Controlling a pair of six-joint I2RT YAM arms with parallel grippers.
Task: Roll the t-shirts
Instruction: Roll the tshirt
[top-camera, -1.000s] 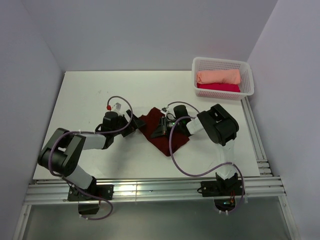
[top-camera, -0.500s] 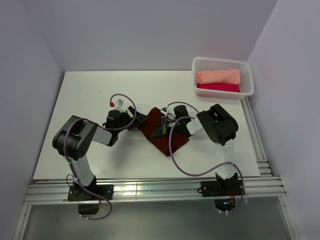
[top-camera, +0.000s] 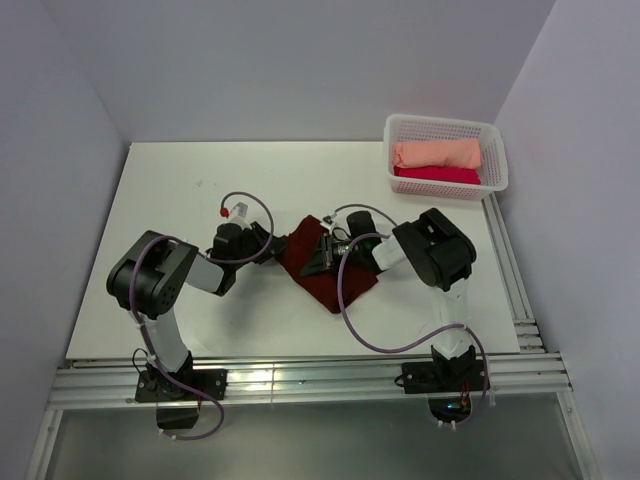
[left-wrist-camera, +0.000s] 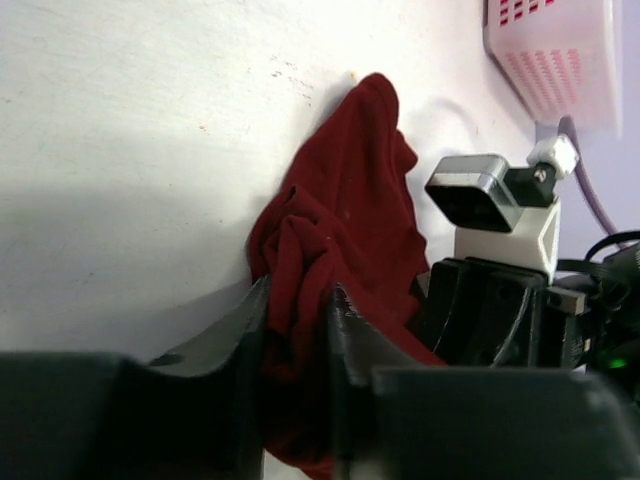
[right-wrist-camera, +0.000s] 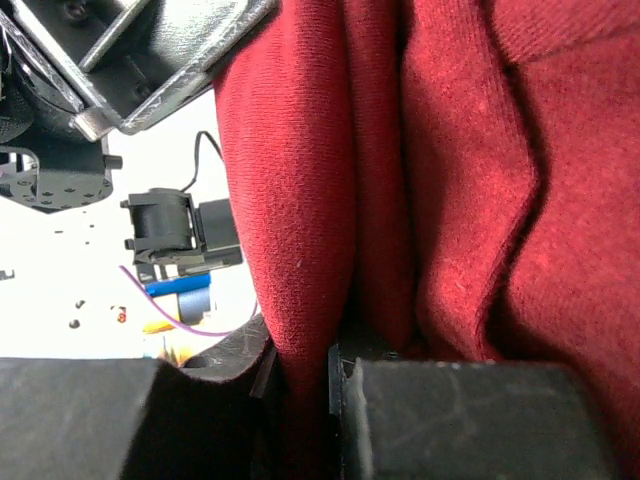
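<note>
The left arm (top-camera: 150, 285) and the right arm (top-camera: 440, 255) are wearing the same livery, each showing bulky black joint housings joined by white links. A thin purple cable (top-camera: 350, 310) is looping alongside each arm, and each is rising from a black base (top-camera: 440, 378). A small red cap (top-camera: 221, 211) is showing by the left wrist. The right wrist is carrying a white block (left-wrist-camera: 510, 235) topped by a grey, dark-faced camera (left-wrist-camera: 470, 190), and a green light (left-wrist-camera: 612, 358) is glowing beside it. The left gripper (left-wrist-camera: 298, 300) is showing matte dark-grey fingers (left-wrist-camera: 250, 325) with bevelled edges.
</note>
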